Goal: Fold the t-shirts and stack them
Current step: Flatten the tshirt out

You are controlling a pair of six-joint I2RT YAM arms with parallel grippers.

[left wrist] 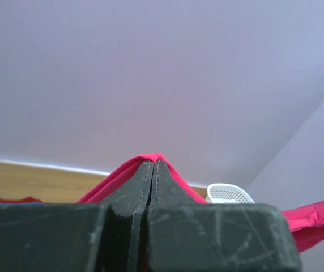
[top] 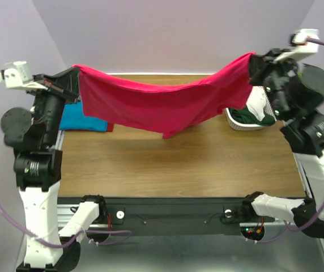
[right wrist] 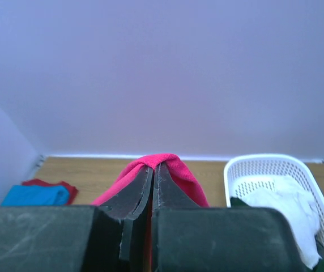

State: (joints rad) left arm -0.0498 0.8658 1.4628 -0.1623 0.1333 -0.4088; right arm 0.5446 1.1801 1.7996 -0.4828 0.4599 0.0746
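Observation:
The crimson-pink t-shirt [top: 156, 105] hangs stretched in the air between both grippers, sagging in the middle above the table. My left gripper [top: 76, 72] is shut on its left corner; pink cloth drapes over the closed fingertips in the left wrist view [left wrist: 154, 161]. My right gripper [top: 252, 62] is shut on its right corner, with cloth wrapped over the tips in the right wrist view [right wrist: 154, 164]. A folded turquoise-blue t-shirt [top: 81, 120] lies on a dark red one [top: 110, 127] at the table's back left, also seen in the right wrist view [right wrist: 36, 195].
A white lattice basket [top: 237, 122] at the back right holds white [right wrist: 281, 198] and dark green [top: 252, 118] clothes. The wooden table [top: 179, 164] runs to a black front rail. Purple walls close the back and sides.

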